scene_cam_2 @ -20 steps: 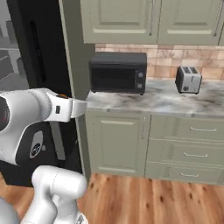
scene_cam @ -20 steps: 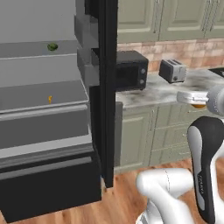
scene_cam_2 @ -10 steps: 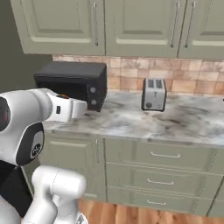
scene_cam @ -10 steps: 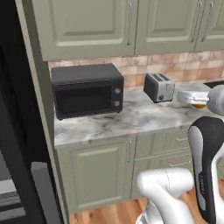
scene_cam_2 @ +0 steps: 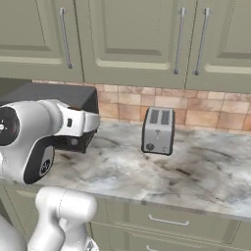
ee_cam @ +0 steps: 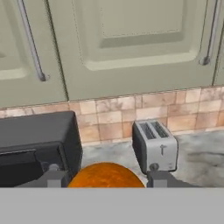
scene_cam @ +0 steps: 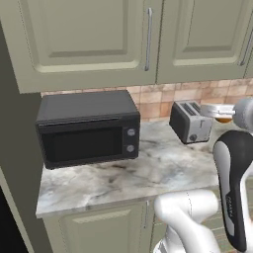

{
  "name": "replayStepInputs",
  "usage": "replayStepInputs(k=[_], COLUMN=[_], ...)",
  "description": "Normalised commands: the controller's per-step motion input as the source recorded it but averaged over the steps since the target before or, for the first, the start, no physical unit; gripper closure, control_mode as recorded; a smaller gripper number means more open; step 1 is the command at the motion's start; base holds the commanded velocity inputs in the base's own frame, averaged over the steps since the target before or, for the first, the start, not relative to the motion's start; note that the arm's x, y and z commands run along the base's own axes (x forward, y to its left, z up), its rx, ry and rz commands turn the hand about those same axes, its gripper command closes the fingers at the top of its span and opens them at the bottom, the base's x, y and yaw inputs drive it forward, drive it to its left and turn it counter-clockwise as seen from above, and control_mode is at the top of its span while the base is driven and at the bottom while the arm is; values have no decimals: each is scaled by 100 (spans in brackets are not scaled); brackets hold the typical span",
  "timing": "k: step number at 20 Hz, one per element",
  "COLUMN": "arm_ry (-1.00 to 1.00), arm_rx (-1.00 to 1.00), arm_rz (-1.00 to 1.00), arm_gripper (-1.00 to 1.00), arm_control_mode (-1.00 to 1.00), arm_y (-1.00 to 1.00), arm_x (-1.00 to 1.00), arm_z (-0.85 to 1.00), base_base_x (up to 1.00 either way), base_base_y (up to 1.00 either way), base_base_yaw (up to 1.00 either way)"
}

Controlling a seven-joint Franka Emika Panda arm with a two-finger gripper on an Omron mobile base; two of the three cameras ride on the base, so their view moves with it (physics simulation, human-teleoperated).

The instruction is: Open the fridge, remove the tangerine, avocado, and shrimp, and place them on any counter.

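In the hand view the round orange tangerine (ee_cam: 106, 176) sits between my two fingertips, and my gripper (ee_cam: 106, 178) is shut on it. From the left base view the gripper (scene_cam: 223, 114) hangs at the right edge above the counter (scene_cam: 148, 173), with a bit of the tangerine (scene_cam: 224, 119) showing under it. The marbled counter (scene_cam_2: 196, 166) runs across the right base view, where my white hand (scene_cam_2: 83, 122) reaches over its left part. A black sliver of the fridge (scene_cam: 4, 225) shows at the lower left corner. The avocado and the shrimp are out of view.
A black microwave (scene_cam: 89, 128) stands on the left of the counter and a silver toaster (scene_cam: 190, 121) to its right, near the gripper. Sage-green wall cabinets (scene_cam_2: 137, 39) hang above a brick backsplash. Bare counter lies right of the toaster (scene_cam_2: 158, 130).
The whole picture has shifted: the base has moved right, from the open fridge to the counter with microwave and toaster. The tangerine stays in the gripper.
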Motion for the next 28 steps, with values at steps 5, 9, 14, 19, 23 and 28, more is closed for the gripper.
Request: replayStepInputs(k=[5,9,14,19,23,28], arm_ry=[32,31,20,11,1,0], arm_rx=[0,0,0,3,2,0], arm_rz=[17,7,4,2,1,0], arm_gripper=[100,100,100,100,100,100], arm_control_mode=[-100,-100,-100,-100,-100,-100], arm_y=[0,0,0,0,0,0], arm_x=[30,96,100,100,81,76], arm_z=[-100,-100,-100,-98,-79,-64], base_base_x=[0,0,0,0,0,0], base_base_y=[0,0,0,0,0,0], base_base_yaw=[0,0,0,0,0,0])
